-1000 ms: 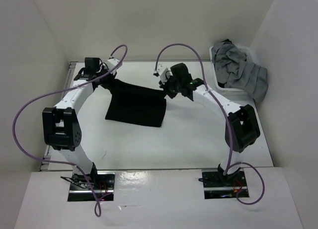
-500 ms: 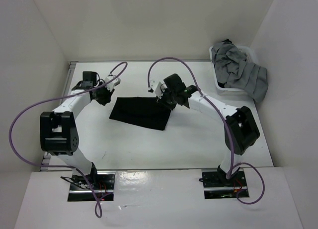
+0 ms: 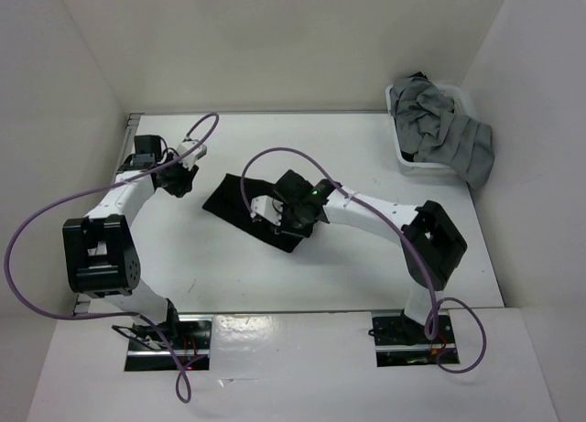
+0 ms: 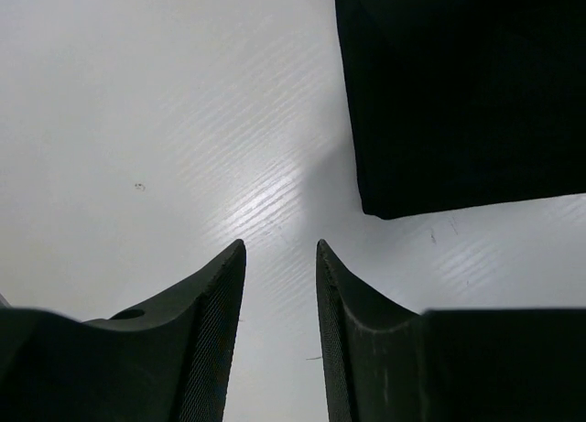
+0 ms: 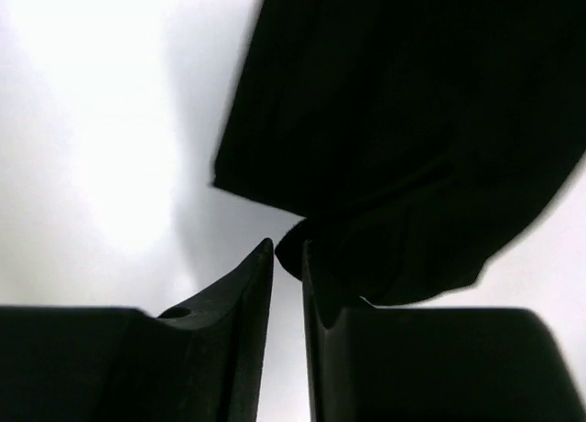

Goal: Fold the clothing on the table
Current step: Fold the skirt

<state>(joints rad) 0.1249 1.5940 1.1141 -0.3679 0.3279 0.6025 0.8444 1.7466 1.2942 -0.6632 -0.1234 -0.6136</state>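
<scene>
Right tool [image 5: 287,250] nearer, over clothing [image 5: 412,120] edge

Grey garments [image 3: 441,127] heaped in a white bin [image 3: 419,166] — far-right corner.

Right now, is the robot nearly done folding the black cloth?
Partway, it seems. Done: the cloth lies on the table as a small, doubled-looking shape. In hand: the left tool is open and off the cloth; the right tool, barely parted, sits at a bunched corner. Left: smoothing that corner, and maybe another fold.
</scene>
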